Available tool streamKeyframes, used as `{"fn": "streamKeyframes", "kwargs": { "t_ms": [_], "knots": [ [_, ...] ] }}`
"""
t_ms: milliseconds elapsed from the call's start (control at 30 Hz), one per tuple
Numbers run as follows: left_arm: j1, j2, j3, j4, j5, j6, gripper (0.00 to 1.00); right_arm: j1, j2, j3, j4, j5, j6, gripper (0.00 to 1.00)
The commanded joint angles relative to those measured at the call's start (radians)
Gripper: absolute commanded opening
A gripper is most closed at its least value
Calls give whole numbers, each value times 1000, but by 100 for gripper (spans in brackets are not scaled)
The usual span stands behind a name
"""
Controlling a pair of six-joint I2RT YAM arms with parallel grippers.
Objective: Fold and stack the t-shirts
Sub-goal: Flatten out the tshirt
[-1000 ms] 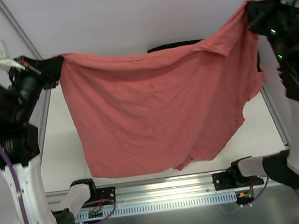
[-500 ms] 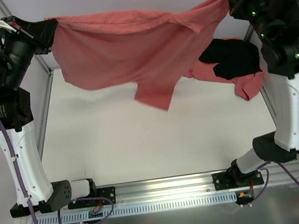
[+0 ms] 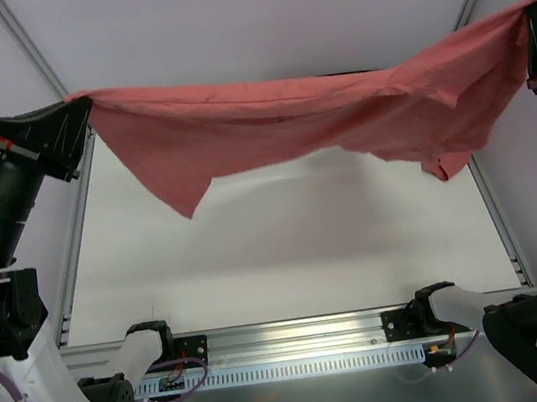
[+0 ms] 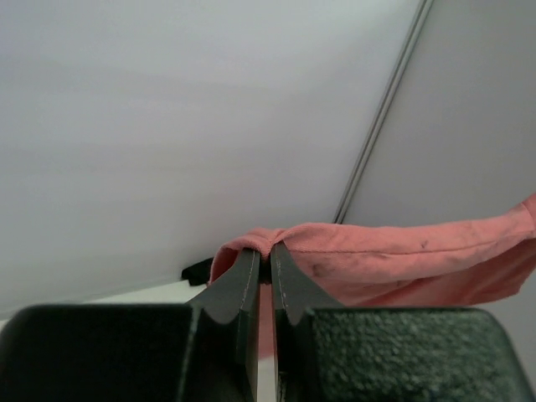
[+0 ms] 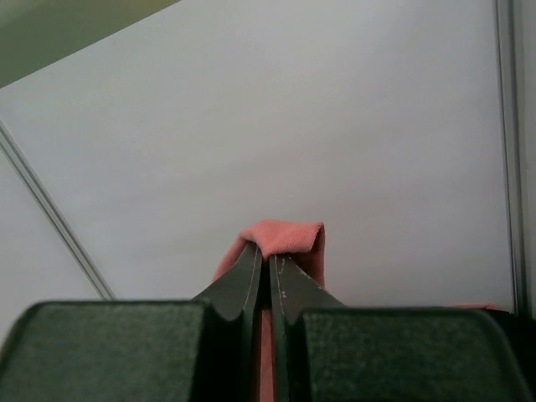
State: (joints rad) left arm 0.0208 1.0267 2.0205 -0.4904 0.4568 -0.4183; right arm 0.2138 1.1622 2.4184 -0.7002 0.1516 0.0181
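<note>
1. Overhead, I hold one t-shirt [image 3: 317,118] stretched in the air above the table [image 3: 287,259]. My left gripper [image 3: 81,110] is pinched on one end of its upper edge and my right gripper [image 3: 531,20] on the other. The cloth sags in the middle and a loose corner hangs near each end. To lay it well, I judge I should pull the edge taut, lower both ends level and let the hanging cloth land first. The frame edge cuts off my right gripper, and other shirts lie at the back right of the table, mostly hidden behind the held cloth.
2. Left wrist: my fingers [image 4: 241,289] are closed narrow on a fold of hem, and the cloth runs off to the right. I cannot identify the dark shape [image 4: 197,272] behind them.
3. Right wrist: the jaws are clamped on a small bunch of red cloth. My own fingers hide the rest, so I cannot tell which part of the garment I hold.
</note>
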Motion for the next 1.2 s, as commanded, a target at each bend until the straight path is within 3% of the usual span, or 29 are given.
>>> {"fn": "streamKeyframes", "kwargs": {
  "t_ms": [0,467,633,833,933,1033,1067,1167],
  "knots": [
    [2,-30,50,-48,-9,16,0,-7,-19,18,-5,35,-41,0],
    [2,-63,64,-82,-44,-7,0,-7,-1,10,-31,29,-50,0],
    [4,-45,-90,-54,-49,-13,0,-5,69,-133,-35,16,-53,0],
    [2,62,-284,59,-55,-25,0,-10,292,-139,-47,-44,-21,0],
    [4,261,-182,116,-43,-11,0,-13,471,-1,-35,-81,19,0],
    [2,497,177,53,-12,4,0,-27,661,259,-13,-124,60,0],
    [5,559,396,30,-6,0,0,-33,681,290,14,-139,78,0],
    [33,662,561,71,34,-101,0,-48,616,184,190,-182,111,0]
  ]
}}
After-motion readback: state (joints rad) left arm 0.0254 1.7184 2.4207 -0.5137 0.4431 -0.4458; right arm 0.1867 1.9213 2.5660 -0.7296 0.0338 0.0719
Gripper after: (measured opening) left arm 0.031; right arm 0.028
